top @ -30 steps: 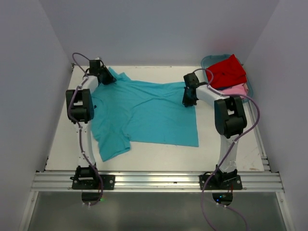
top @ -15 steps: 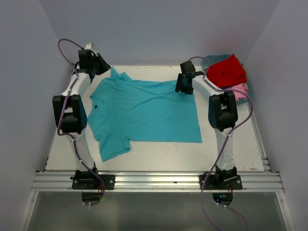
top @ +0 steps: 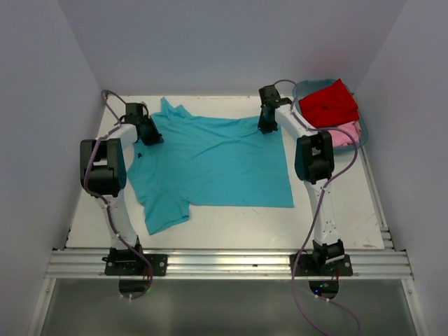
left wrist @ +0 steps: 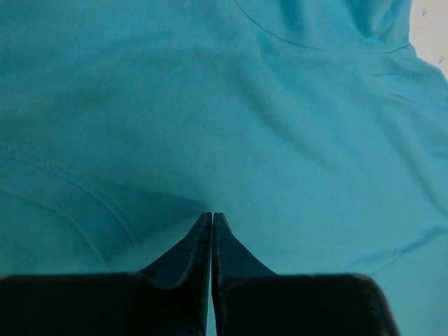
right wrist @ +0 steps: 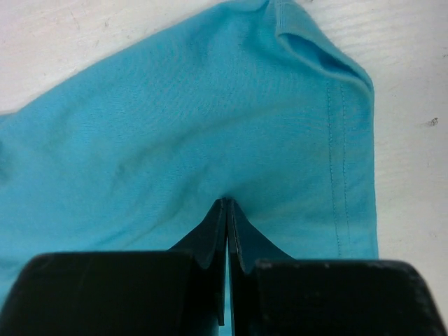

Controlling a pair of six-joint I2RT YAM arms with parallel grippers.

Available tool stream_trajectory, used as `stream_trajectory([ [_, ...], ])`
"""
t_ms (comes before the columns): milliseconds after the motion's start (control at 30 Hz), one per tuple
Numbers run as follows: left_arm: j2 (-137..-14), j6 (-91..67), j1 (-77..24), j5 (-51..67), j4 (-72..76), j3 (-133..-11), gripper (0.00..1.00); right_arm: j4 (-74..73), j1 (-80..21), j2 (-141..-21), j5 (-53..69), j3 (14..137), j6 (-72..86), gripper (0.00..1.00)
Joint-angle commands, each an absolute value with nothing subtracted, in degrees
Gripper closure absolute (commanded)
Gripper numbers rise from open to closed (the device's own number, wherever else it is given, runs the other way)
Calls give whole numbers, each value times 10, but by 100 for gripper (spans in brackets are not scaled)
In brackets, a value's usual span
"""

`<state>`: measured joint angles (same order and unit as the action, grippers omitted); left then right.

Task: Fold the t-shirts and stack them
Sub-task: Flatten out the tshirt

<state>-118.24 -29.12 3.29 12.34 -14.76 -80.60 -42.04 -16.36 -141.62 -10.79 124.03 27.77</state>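
The turquoise t-shirt [top: 217, 161] lies spread flat on the white table, collar at the far left and hem at the right. My left gripper [top: 151, 134] is shut, and its tips [left wrist: 211, 215] rest on the cloth [left wrist: 280, 105] by the shirt's far left shoulder, with no cloth visible between them. My right gripper [top: 264, 127] is shut at the far right hem corner. Its tips [right wrist: 227, 201] pinch the cloth [right wrist: 210, 105], which puckers toward them. The red t-shirt [top: 327, 103] lies bunched on the pale pink t-shirt [top: 341, 135] at the far right.
A teal plastic tub [top: 304, 87] at the far right corner holds the red and pink shirts. White walls close in the table on the left, back and right. A metal rail [top: 224, 262] with both arm bases runs along the near edge.
The right gripper has moved toward the back, dragging the hem corner with it. The left gripper left the far left sleeve, swung up to the back left corner, then came down on the left shoulder.
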Motion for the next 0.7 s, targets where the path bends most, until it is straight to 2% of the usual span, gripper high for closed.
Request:
stream_trajectory([
  [0,-1156,-272,28,99,-149,-816,95,-450,-151,-1444,-107,1270,290,100],
  [133,-1214,-266,29,91,-163,-856,100,-482,-138,-1487,-104,1344,292,100],
  [400,-1298,-243,31,119,-174,-992,100,-468,-100,-1526,-88,1400,300,100],
  [500,-1319,-233,32,119,-197,-1049,100,-411,-94,-1496,-81,1368,294,100],
  [667,-1321,-210,32,125,-188,-1092,100,-248,-93,-1411,-2,1220,291,100],
])
